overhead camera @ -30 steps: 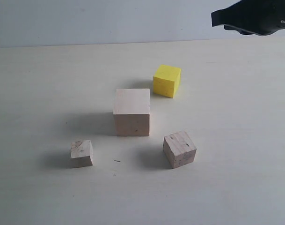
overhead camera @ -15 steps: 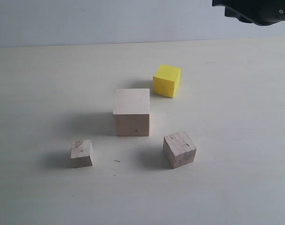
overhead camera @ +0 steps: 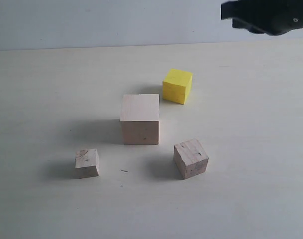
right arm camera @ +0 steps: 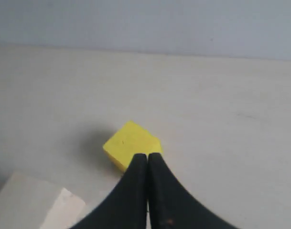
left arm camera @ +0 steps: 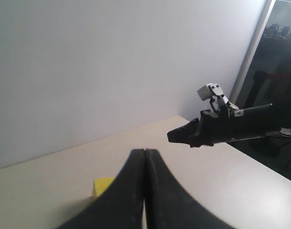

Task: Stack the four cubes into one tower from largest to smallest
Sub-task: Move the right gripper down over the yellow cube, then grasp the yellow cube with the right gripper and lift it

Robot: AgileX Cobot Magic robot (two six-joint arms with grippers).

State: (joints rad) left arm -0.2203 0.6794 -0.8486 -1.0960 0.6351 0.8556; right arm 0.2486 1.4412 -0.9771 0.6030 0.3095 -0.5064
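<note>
All the cubes stand apart on the table, none stacked. The large pale wood cube (overhead camera: 140, 124) is in the middle. Behind it to the right is the yellow cube (overhead camera: 177, 85). The greyish grainy cube (overhead camera: 191, 158) is at front right and the smallest wood cube (overhead camera: 86, 163) at front left. My right gripper (overhead camera: 225, 12) hangs high at the back right, above and beyond the yellow cube. In its own view it (right arm camera: 147, 155) is shut and empty over the yellow cube (right arm camera: 128, 142), with the pale cube (right arm camera: 35, 205) nearby. My left gripper (left arm camera: 144, 151) is shut and empty; the exterior view does not show it.
The pale table (overhead camera: 260, 149) ends at a plain grey wall (overhead camera: 116, 22) behind. In the left wrist view the right arm (left arm camera: 226, 128) reaches in over the table, a corner of the yellow cube (left arm camera: 103, 185) shows beside my fingers, and dark equipment (left arm camera: 279, 71) stands beyond the wall's edge.
The right gripper rose a little, then came slightly leftward at the top of the exterior view. The cubes have not moved.
</note>
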